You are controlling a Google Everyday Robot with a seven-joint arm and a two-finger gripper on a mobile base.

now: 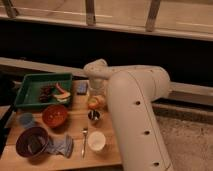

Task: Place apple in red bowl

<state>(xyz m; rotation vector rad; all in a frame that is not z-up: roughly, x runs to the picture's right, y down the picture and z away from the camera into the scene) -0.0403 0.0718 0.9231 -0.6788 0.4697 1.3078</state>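
White-cased claw [95, 93] hangs right at the apple [95, 103] above the desk [75, 127]; whether it is wide, narrow or already gripping I cannot tell. A weak hold could likely let the round apple drop and roll against the metal cup [93, 116] just in front. The red bowl [54, 115] waits off to the side, near the green tray [42, 90], so a low carry may clip its rim.

No readable txt, labels, brands or nos. are showing anywhere in frame. Gripper [95, 93] is hanging near frame center, right over the apple [94, 103].
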